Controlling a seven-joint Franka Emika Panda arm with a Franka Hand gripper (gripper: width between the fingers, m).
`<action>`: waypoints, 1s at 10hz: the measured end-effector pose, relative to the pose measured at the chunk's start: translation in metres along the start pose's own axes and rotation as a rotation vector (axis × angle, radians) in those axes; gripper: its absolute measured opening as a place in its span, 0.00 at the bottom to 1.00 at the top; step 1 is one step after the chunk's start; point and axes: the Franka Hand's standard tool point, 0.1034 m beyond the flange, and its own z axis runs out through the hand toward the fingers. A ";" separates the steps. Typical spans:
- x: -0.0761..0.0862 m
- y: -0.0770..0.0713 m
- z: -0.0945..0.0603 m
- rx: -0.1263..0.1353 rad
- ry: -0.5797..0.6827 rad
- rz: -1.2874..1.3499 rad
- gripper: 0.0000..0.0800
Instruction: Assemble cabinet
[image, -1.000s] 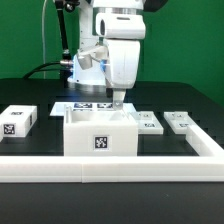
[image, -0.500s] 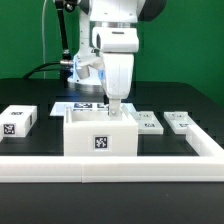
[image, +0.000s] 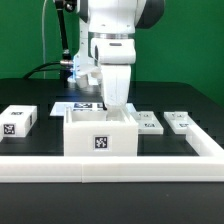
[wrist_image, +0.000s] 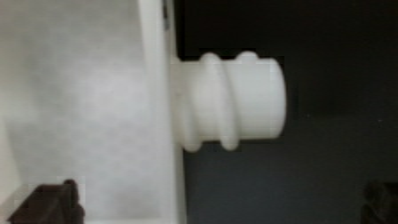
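White cabinet (image: 82, 140) is sitting on the table (image: 25, 92); jaws are hovering apart at its back wall, risking knocking it askew.

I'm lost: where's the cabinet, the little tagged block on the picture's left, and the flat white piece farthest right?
cabinet (image: 82, 142): exterior view, on its front wall, beside the tag.
small tagged block (image: 17, 122): exterior view, on its front face.
flat tagged piece (image: 181, 121): exterior view, on its top face.
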 end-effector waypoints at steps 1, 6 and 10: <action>0.000 0.000 0.000 0.000 0.000 0.000 0.97; 0.000 0.000 0.000 0.000 0.000 0.000 0.17; 0.000 0.000 0.000 -0.002 0.000 0.001 0.04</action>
